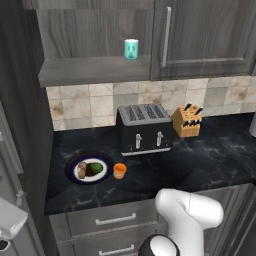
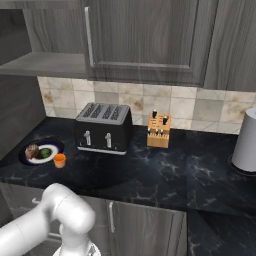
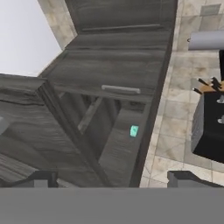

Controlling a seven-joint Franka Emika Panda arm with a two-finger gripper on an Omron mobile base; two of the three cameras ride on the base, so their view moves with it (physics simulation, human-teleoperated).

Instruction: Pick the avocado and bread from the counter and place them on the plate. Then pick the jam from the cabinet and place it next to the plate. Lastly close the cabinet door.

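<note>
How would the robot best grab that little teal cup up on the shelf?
By its round sides, about mid-height, with the jaws on either side. The cup stands upright on the shelf inside the cabinet, which closes it in, so coming in level from the open front looks best.

Left base view: from behind and left of the arm, looking forward and down on the counter (image 1: 210, 160), toaster (image 1: 144, 129), plate (image 1: 73, 163) and open cabinet (image 1: 95, 70). Right base view: from behind and right, facing the same counter (image 2: 190, 170), toaster (image 2: 104, 128) and plate (image 2: 26, 150) further left. Hand view: rolled sideways, close to the cabinet (image 3: 118, 144), toaster (image 3: 209, 131) at the right edge.
</note>
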